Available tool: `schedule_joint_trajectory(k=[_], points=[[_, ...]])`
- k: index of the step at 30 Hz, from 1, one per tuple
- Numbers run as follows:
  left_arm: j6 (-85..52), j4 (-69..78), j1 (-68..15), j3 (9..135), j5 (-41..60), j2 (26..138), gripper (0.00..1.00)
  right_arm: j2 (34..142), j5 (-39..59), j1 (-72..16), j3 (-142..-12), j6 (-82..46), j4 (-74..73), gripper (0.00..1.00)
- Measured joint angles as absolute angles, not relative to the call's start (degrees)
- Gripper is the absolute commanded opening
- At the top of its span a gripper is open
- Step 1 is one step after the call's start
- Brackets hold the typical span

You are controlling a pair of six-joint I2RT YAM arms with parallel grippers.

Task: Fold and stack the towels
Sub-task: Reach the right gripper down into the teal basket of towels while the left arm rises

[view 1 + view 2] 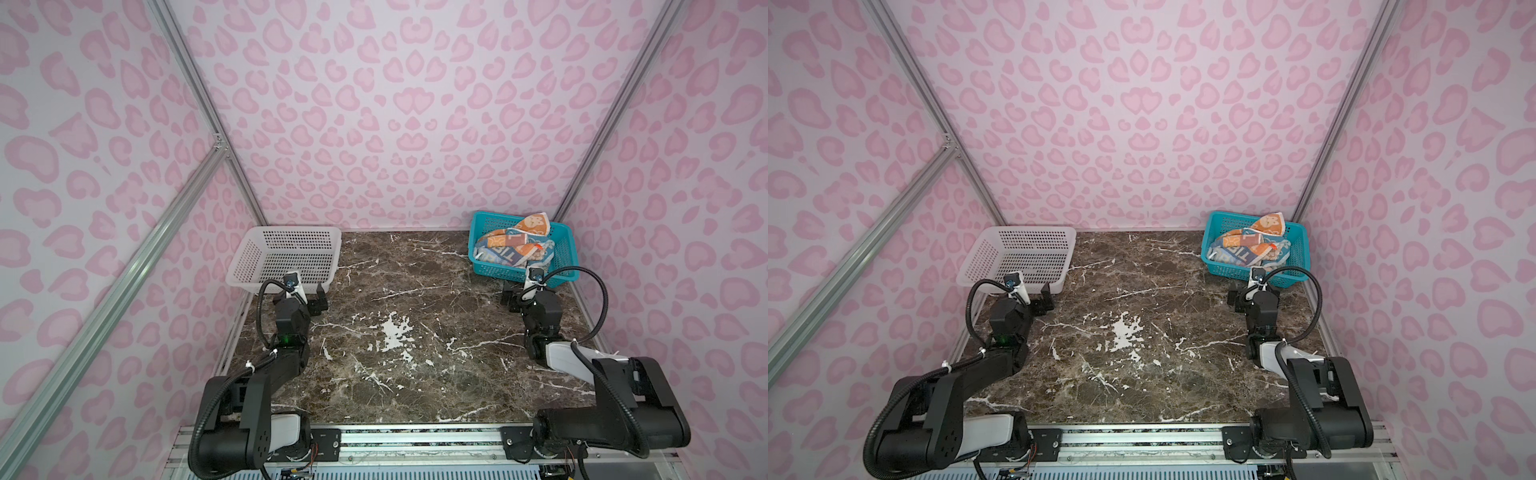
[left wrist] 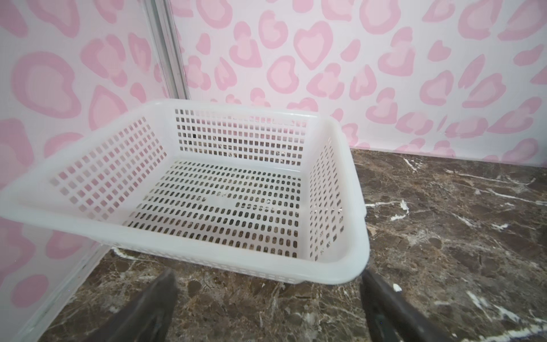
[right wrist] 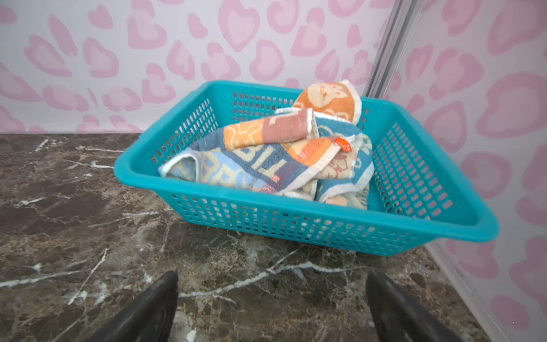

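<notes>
Jaws wide; towels (image 3: pixel 266 157), perhaps three, in basket (image 3: pixel 296 204).

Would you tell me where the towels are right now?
In both top views, the towels lie bunched in the teal basket at the far right corner.

The towels (image 3: pixel 266 157) lie crumpled over one another in the teal basket (image 3: pixel 296 228), so folds hide most of each cloth and part of the lettering, and the near wall covers their lower edges; in both top views they are too small to count. In the wrist views the left pincer (image 2: pixel 268 277) and right pincer (image 3: pixel 272 278) show only as blurred dark fingers cut off by the frame edge. The white basket (image 2: pixel 207 248) loses one corner to that edge too.
</notes>
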State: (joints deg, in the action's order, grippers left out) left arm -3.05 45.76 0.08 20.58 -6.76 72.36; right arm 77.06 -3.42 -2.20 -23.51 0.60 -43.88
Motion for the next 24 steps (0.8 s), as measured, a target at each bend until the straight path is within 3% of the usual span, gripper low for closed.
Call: schedule_joint_trajectory(k=[5,10,15,24], points=[[-4.4,39.4,0.0,25.3,-7.0,66.0,0.97,71.1,-3.0,-2.9,-29.2,0.5,-33.8,0.98],[-6.5,28.1,0.0,36.8,-0.6,63.6,1.0,70.2,-3.4,-3.0,-39.4,-2.0,-21.6,0.98],[-7.5,16.6,-3.0,44.6,4.2,64.3,0.97,74.0,-4.3,-2.3,-53.0,-3.7,-7.0,0.95],[-7.5,5.1,-8.9,47.0,8.4,62.5,0.97,86.0,-3.4,0.9,-75.0,-8.7,17.6,0.89]])
